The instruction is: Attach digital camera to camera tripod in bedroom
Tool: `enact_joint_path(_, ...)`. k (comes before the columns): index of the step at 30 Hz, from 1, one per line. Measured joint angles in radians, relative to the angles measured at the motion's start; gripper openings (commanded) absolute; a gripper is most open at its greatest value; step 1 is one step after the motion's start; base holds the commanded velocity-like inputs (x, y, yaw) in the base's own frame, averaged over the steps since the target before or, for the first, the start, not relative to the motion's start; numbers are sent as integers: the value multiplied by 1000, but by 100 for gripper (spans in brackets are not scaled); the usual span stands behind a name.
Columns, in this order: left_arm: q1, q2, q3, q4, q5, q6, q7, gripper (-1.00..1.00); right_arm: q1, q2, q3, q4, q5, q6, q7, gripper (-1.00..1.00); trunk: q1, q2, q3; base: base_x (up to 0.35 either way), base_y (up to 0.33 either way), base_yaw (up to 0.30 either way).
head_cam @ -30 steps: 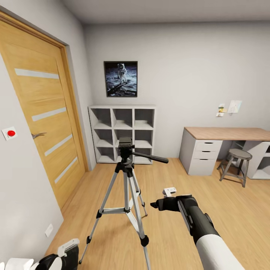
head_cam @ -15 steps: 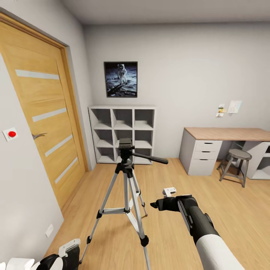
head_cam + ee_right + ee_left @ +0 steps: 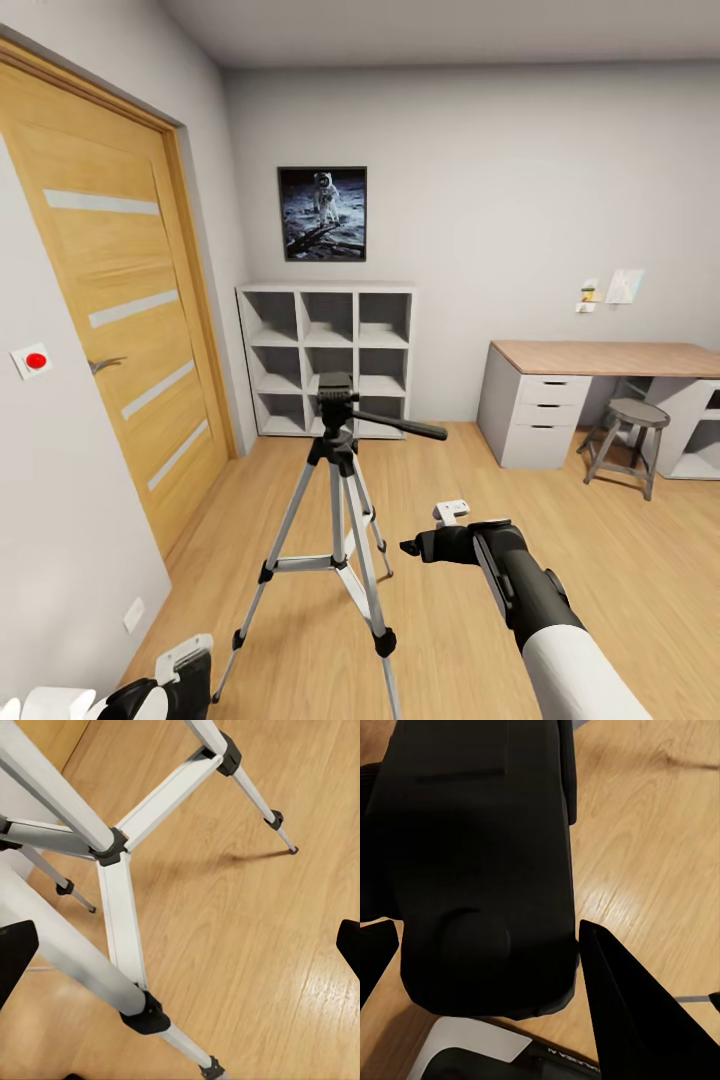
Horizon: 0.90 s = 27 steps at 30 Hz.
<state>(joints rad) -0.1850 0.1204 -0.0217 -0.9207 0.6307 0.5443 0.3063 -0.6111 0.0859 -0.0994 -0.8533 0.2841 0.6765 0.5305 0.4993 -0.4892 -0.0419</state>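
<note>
The camera tripod [image 3: 337,470] stands on the wood floor in the middle of the head view, its black head [image 3: 335,388] bare and its pan handle [image 3: 402,424] pointing right. Low at that view's left corner is my left gripper [image 3: 165,685]. In the left wrist view the left gripper [image 3: 484,934] is shut on the digital camera [image 3: 480,855], a black box held between both fingers. My right gripper [image 3: 412,547] hangs open just right of the tripod's legs, below its head. Through the right gripper [image 3: 182,945] I see the silver legs and braces [image 3: 120,915], with nothing between the fingers.
A wooden door [image 3: 110,300] and grey wall [image 3: 60,520] close the left side. White cube shelves [image 3: 327,355] stand behind the tripod under an astronaut poster [image 3: 322,212]. A wood-topped desk [image 3: 600,356] and a stool [image 3: 632,432] are at the right.
The whole head view has shifted down a touch, so the camera moved. The tripod and both arms hold their places.
</note>
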Motion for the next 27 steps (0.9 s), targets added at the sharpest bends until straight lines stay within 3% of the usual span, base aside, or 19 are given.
enact_joint_path(13,-1,0,1,5,1,-2,-1,-100,-1,-7,0,0,1,0,0,100,-50,90,39,0,0,0)
enact_joint_path(27,-1,2,1,5,1,-3,-1,-100,-1,-2,0,20,0,-1,0,100,-50,90,39,0,0,0)
